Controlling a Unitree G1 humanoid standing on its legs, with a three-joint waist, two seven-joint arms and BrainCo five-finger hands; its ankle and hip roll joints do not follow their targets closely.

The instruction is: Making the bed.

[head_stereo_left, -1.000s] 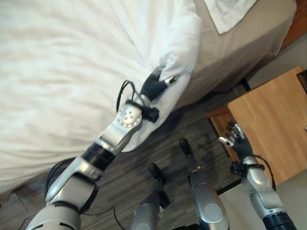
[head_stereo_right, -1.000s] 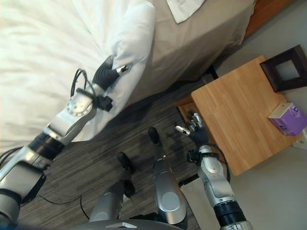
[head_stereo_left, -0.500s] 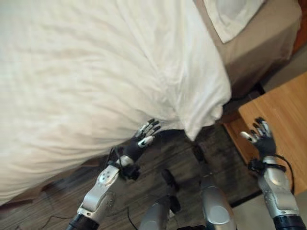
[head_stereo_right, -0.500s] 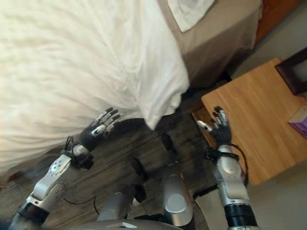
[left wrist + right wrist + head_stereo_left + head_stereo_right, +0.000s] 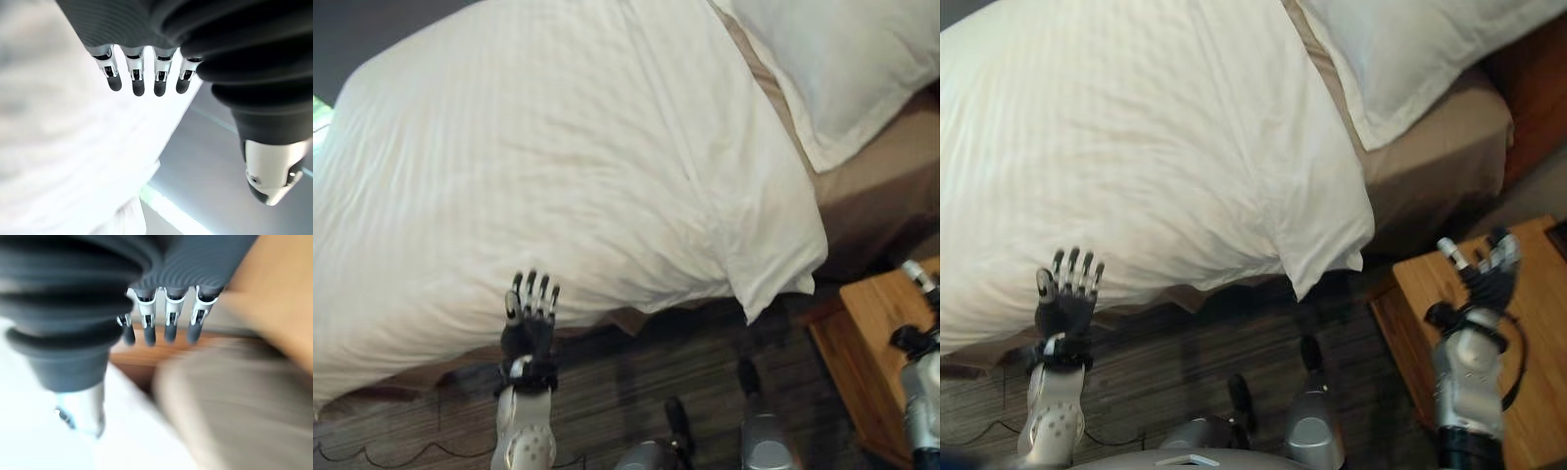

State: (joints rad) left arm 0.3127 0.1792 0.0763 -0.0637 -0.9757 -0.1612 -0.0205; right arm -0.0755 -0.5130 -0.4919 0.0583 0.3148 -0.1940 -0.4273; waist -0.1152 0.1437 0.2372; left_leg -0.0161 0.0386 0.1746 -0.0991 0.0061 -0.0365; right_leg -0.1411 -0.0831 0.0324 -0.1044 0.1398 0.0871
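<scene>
Left eye view: duvet (image 5: 558, 166) corner points twd nightstand (image 5: 876, 362); left hand (image 5: 530, 318), right hand (image 5: 1489, 279) fingers straight, empty.

Wooden nightstand (image 5: 1528, 323), striped dark floor (image 5: 1195, 352)

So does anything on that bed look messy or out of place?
A little. The white duvet stops short of the pillow, leaving a strip of tan sheet bare, and its corner droops over the bed's side. Both robot hands, left and right, are open, holding nothing.
</scene>
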